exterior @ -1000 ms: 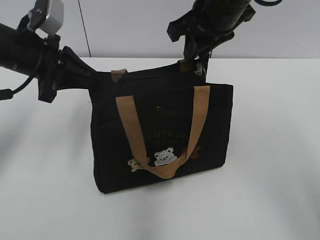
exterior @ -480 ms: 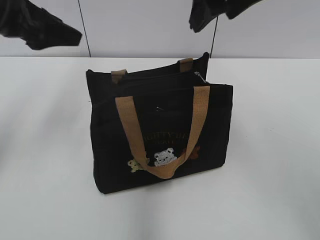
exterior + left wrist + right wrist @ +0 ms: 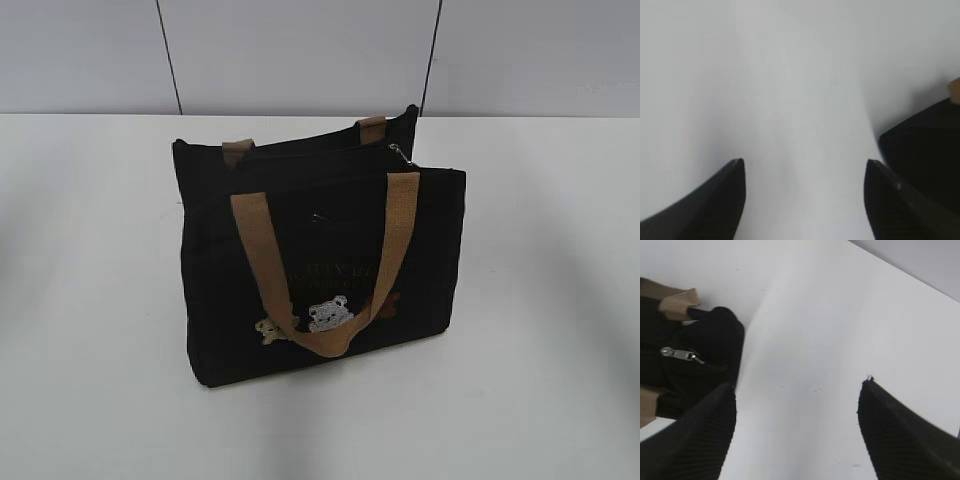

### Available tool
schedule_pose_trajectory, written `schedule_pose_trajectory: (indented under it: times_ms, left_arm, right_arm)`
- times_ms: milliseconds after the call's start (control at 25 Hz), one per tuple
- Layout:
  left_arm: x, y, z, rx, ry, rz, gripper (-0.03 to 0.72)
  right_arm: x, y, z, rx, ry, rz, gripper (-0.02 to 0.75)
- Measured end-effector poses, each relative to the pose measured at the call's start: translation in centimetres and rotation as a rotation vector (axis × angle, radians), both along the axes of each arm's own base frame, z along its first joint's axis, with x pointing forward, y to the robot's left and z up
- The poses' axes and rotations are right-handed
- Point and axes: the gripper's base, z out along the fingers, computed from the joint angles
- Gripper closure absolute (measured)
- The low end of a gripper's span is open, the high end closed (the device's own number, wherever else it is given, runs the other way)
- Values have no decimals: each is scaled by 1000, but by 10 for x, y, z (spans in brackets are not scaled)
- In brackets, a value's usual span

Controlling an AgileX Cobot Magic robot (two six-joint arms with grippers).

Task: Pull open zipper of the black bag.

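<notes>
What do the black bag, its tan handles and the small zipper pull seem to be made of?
The black bag looks like matte woven fabric: no shine, soft creased edges. The tan handles look like flat webbing with a coarse weave, probably cotton or nylon. The zipper pull looks like polished metal: silvery and glinting.

table (image 3: pixel 100 400): white, bare-topped | wall (image 3: pixel 300 50): grey panels, dark seams
</notes>
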Motion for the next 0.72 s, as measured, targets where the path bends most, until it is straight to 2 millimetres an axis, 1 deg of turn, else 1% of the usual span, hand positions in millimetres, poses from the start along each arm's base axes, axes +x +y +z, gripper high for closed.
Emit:
schedule_pose_trajectory:
  times_ms: [160, 240, 320, 400, 480, 560, 600, 640, 680, 720]
  left_arm:
    - [-19, 20, 8, 109, 118, 126, 139]
    - [-31, 25, 12, 154, 157, 161, 139]
    - [-45, 28, 20, 184, 149, 184, 139]
    - [-61, 28, 30, 193, 104, 196, 139]
    - [-80, 27, 35, 189, 66, 200, 139]
    - [-102, 26, 35, 186, 29, 203, 140]
    - [-114, 25, 32, 184, 17, 204, 140]
    - [-126, 24, 31, 181, -12, 206, 140]
    - [-143, 23, 31, 175, -58, 208, 140]
    - [-153, 22, 23, 169, -55, 207, 140]
  right_arm:
    - [-4, -38, 14, 58, -27, -118, 160]
    - [-11, -50, 23, 85, -49, -130, 161]
    - [-21, -58, 32, 101, -76, -127, 162]
    - [-36, -60, 38, 114, -97, -114, 162]
    - [-53, -62, 37, 127, -99, -105, 162]
    - [-76, -64, 29, 130, -81, -104, 162]
    - [-86, -66, 23, 130, -71, -104, 162]
    - [-96, -67, 14, 129, -68, -106, 162]
    - [-107, -69, 5, 131, -73, -108, 162]
    - [-114, -70, -7, 132, -65, -112, 162]
